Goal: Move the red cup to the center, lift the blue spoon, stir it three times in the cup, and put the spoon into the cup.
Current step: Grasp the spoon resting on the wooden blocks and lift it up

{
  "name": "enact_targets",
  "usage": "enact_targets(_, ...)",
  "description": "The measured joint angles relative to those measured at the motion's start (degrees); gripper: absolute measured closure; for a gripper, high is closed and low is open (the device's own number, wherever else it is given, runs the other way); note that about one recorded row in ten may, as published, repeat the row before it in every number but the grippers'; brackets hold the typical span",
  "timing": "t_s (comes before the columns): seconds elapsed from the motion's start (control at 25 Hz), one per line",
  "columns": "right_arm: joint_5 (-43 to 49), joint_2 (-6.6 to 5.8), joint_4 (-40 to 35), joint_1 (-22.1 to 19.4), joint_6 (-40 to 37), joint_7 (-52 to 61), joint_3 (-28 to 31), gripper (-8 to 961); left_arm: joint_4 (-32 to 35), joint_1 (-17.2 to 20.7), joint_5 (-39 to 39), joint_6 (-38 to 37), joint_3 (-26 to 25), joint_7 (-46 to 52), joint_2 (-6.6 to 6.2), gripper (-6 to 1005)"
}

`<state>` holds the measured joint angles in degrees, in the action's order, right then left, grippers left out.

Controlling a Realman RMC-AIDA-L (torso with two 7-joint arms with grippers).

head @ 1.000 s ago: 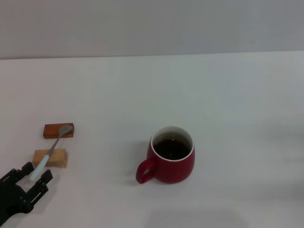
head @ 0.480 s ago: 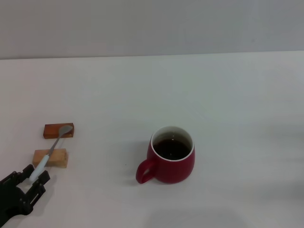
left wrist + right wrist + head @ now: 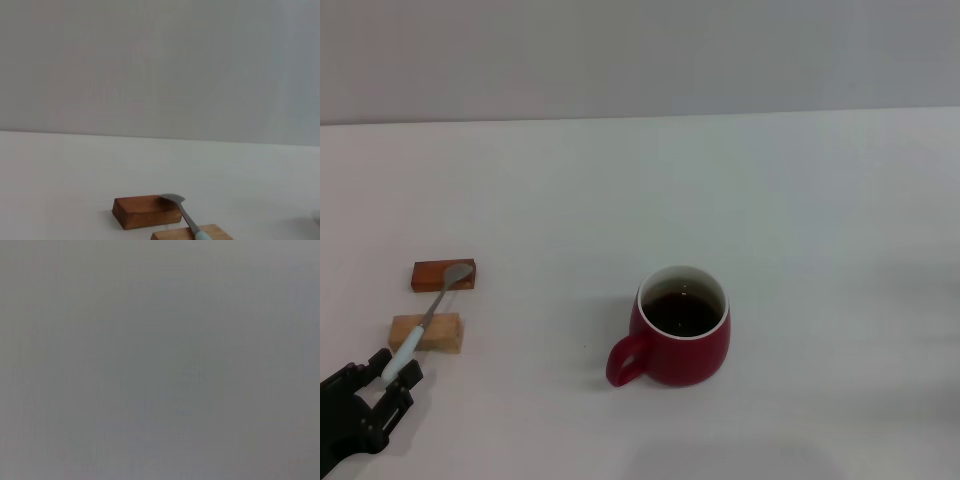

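While red cup (image 3: 681, 327) sits mid-desk, dark liquid inside, blue spoon (image 3: 424, 318) lies across two wooden blocks (image 3: 428, 332) at left; left gripper (image 3: 372, 385) spread open around handle tip, holding nothing; close squarely on handle, lift straight up so blocks stay put; right gripper out of view.

Two small wooden blocks lie on the white table (image 3: 800, 200) at about 9 o'clock, near its left edge. The dark reddish-brown block (image 3: 432, 275) sits toward 12 o'clock from the pale tan block (image 3: 435, 331), the two apart and roughly parallel. A plain grey wall (image 3: 640, 55) runs behind the table's far edge
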<state>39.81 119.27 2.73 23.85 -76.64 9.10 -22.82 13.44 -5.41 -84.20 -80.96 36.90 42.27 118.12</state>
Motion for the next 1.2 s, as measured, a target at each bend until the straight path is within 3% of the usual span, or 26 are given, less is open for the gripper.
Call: enact_targets(1.2,0.00,0.00,0.09,-0.30,-0.01,-0.03,-0.12,954,-0.20,-0.54,0.00,0.17,-0.08,0.00,0.17,676)
